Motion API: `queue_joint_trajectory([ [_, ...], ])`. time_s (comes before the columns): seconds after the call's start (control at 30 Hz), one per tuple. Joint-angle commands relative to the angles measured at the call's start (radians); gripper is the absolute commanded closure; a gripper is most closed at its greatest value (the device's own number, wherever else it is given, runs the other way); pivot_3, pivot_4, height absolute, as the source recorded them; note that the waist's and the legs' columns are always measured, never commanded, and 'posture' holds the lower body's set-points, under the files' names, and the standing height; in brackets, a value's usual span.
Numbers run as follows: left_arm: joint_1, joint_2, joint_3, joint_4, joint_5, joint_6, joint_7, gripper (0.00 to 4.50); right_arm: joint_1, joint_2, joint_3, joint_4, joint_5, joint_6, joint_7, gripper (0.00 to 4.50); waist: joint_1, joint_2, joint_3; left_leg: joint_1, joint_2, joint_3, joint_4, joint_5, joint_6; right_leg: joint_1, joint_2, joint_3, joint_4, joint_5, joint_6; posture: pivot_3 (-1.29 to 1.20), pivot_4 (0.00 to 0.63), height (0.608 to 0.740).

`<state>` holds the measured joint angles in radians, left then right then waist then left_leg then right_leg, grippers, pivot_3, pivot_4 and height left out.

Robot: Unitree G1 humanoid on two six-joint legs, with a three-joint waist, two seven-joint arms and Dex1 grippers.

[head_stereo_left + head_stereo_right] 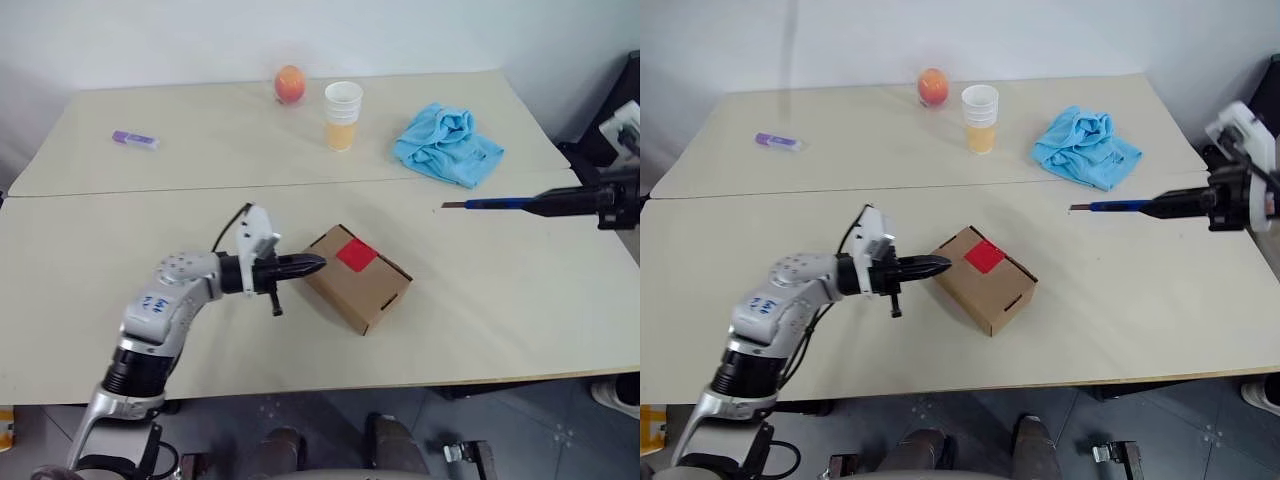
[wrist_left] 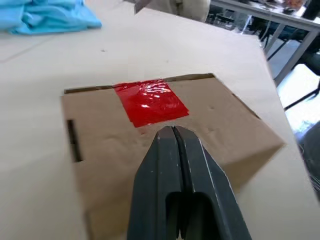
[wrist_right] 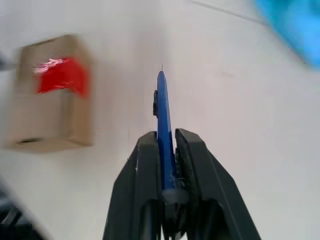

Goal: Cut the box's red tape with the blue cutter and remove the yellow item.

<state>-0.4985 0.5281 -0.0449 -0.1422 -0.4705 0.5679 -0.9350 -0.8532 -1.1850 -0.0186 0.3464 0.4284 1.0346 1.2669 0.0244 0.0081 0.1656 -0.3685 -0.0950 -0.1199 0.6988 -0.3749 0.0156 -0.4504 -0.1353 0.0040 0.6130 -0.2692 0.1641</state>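
Head views: your box (image 1: pixel 358 278) sits closed near the middle of the front table (image 1: pixel 500 320), turned at an angle, with the red tape (image 1: pixel 356 254) patch on its lid at the far edge. Your left gripper (image 1: pixel 312 265) is clenched with nothing in it, tips at the box's left corner; contact can't be told from here. Your right gripper (image 1: pixel 1160 208) is off at the right edge, well apart from the box, grasping the blue cutter (image 1: pixel 1118 206), which sticks out roughly level toward the left with its tip over bare table. On the back table you've got an orange-red fruit (image 1: pixel 289 84), stacked paper cups (image 1: pixel 342 115), a crumpled blue cloth (image 1: pixel 446 145) and a purple stick (image 1: pixel 134 140). Left wrist view: your two black fingers (image 2: pixel 160 185) are pressed together, empty, tips over the lid just short of the red tape; lid is closed, tape looks shiny and uncut, a tab slot (image 2: pixel 73 140) shows on the box's side, blue cloth at the corner. Right wrist view: your fingers (image 3: pixel 145 190) clamp the blue cutter upright between them, tip pointing out over bare table; box is blurred off to the side, apart from the tip, red tape facing the camera. The yellow item can't be seen, since the box is shut.
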Motion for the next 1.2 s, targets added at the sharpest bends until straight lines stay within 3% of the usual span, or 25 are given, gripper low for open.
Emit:
queue_joint_trajectory([
  [0.03, 0.021, 0.059, 0.06, -0.035, -0.062, 0.024, -0.063, 4.5, 0.109, 0.052, -0.14, 0.087, -0.026, -0.193, -0.116, 4.34, -0.002, 0.0, 0.0, 0.0, 0.0, 0.0, 0.0, 0.0, 0.0, 0.0, 0.0, 0.0, 0.0, 0.0, 0.0, 0.0, 0.15, 0.74],
  [0.17, 0.076, 0.163, 0.08, -0.063, -0.113, 0.096, -0.136, 4.5, 0.244, 0.131, -0.225, 0.107, -0.021, -0.355, -0.155, 4.34, -0.01, 0.003, 0.0, 0.0, 0.001, 0.001, -0.001, 0.0, 0.0, -0.001, 0.001, 0.0, 0.001, 0.0, 0.0, 0.0, 0.15, 0.74],
  [0.27, 0.144, 0.228, 0.105, -0.062, -0.102, 0.115, -0.141, 4.5, 0.315, 0.217, -0.257, 0.15, -0.073, -0.566, -0.269, 4.34, -0.021, 0.003, 0.0, 0.0, 0.0, 0.001, 0.0, 0.0, 0.0, -0.001, 0.0, 0.001, 0.001, 0.0, 0.0, 0.0, 0.15, 0.74],
  [0.37, 0.244, 0.26, 0.121, -0.08, -0.079, 0.091, -0.126, 4.5, 0.432, 0.247, -0.279, 0.154, -0.105, -0.762, -0.26, 3.34, -0.026, 0.004, 0.0, 0.003, 0.001, 0.0, -0.001, 0.0, 0.0, 0.0, 0.001, 0.001, 0.002, 0.0, 0.0, 0.0, 0.15, 0.74],
  [0.5, 0.285, 0.225, 0.142, -0.105, -0.081, 0.074, -0.059, 4.5, 0.456, 0.234, -0.338, 0.101, -0.084, -0.844, -0.297, 2.11, -0.025, 0.007, 0.0, 0.002, -0.001, 0.001, 0.001, 0.0, 0.0, 0.001, -0.001, 0.001, 0.002, 0.0, 0.0, 0.0, 0.15, 0.74],
  [0.6, 0.301, 0.187, 0.132, -0.122, -0.063, 0.062, 0.002, 4.5, 0.453, 0.234, -0.36, -0.003, -0.031, -0.841, -0.261, 2.11, -0.025, 0.008, 0.0, 0.005, 0.0, 0.002, 0.001, 0.001, 0.0, 0.003, 0.0, 0.002, -0.001, 0.001, 0.0, 0.0, 0.15, 0.74],
  [0.7, 0.299, 0.13, 0.093, -0.142, -0.046, 0.069, 0.071, 4.5, 0.448, 0.278, -0.295, -0.151, -0.002, -0.771, -0.25, 2.11, -0.028, 0.007, 0.0, 0.009, 0.003, 0.003, -0.001, 0.0, -0.001, 0.006, 0.003, 0.003, -0.001, 0.001, 0.0, 0.0, 0.15, 0.74],
  [0.83, 0.287, 0.077, 0.037, -0.159, -0.015, 0.085, 0.133, 4.5, 0.459, 0.37, -0.166, -0.269, -0.089, -0.822, -0.308, 3.37, -0.025, 0.006, 0.0, 0.009, 0.003, 0.003, -0.001, 0.0, -0.001, 0.006, 0.003, 0.003, 0.0, 0.001, 0.0, 0.0, 0.15, 0.74],
  [0.93, 0.267, 0.032, 0.005, -0.153, 0.017, 0.09, 0.199, 4.5, 0.437, 0.473, -0.063, -0.244, -0.22, -0.947, -0.406, 4.36, -0.023, 0.006, 0.0, 0.01, 0.002, 0.004, -0.001, 0.0, -0.001, 0.006, 0.002, 0.004, 0.001, 0.001, 0.0, 0.0, 0.15, 0.74],
  [1.1, 0.228, -0.035, -0.046, -0.135, 0.079, 0.084, 0.276, 4.5, 0.399, 0.598, 0.065, -0.157, -0.324, -1.018, -0.457, 4.48, -0.022, 0.006, 0.0, 0.01, 0.0, 0.003, 0.0, 0.0, -0.001, 0.006, 0.001, 0.004, 0.004, 0.001, -0.001, 0.0, 0.15, 0.74],
  [1.2, 0.191, -0.056, -0.07, -0.103, 0.107, 0.078, 0.288, 4.5, 0.405, 0.625, 0.107, -0.191, -0.309, -0.934, -0.43, 4.48, -0.025, 0.006, 0.0, 0.01, 0.001, 0.003, 0.0, 0.0, -0.001, 0.006, 0.002, 0.003, 0.004, 0.001, -0.001, 0.0, 0.15, 0.74],
])
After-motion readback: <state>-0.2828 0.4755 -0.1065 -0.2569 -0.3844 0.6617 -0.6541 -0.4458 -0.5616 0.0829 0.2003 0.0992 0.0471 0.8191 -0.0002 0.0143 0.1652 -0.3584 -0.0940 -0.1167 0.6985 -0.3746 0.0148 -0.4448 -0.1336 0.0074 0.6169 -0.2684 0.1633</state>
